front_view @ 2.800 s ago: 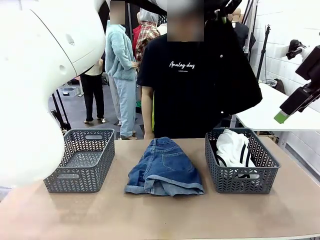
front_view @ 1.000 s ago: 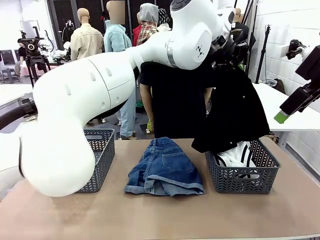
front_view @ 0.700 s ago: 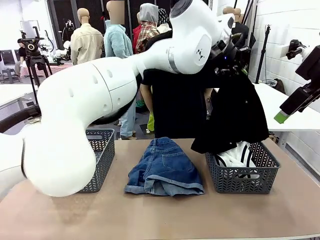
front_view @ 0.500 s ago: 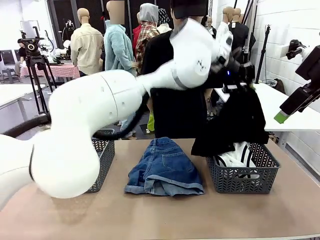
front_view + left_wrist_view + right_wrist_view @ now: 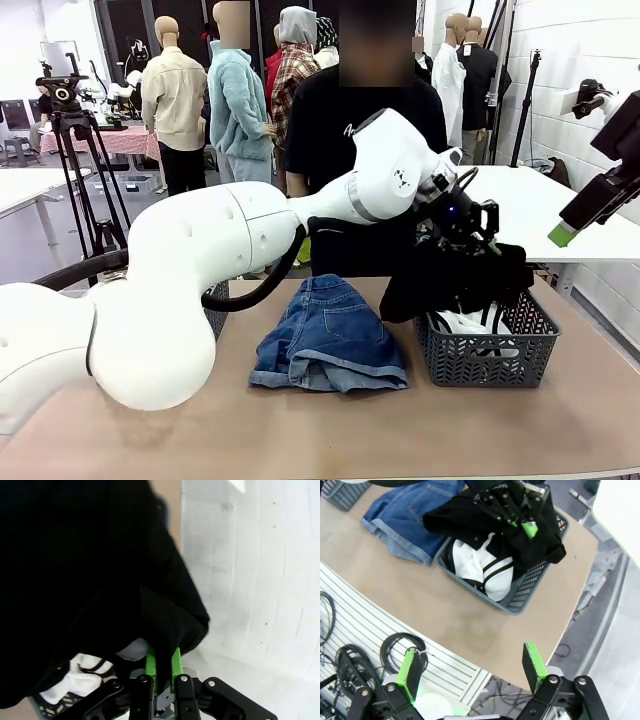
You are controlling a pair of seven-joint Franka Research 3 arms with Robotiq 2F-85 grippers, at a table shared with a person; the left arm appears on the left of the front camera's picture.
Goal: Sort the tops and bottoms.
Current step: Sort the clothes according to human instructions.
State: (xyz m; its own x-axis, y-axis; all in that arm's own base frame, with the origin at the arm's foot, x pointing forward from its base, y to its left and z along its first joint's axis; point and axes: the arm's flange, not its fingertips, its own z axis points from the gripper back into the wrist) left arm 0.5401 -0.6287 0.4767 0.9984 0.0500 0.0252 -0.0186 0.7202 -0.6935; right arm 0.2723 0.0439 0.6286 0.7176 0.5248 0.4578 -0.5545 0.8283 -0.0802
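We see the left claw (image 5: 162,666) clenched on the black top (image 5: 90,580), its green pads (image 5: 150,661) close together with a fold of fabric between them. From the front, the claw's tips are buried in the cloth, which bunches over the rim of the grey basket (image 5: 480,360) and hides much of the white garment (image 5: 455,322) inside. The denim bottoms (image 5: 328,340) lie on the table (image 5: 320,430) just beside that basket. The right claw (image 5: 472,662) hangs released above the table, fingers wide apart.
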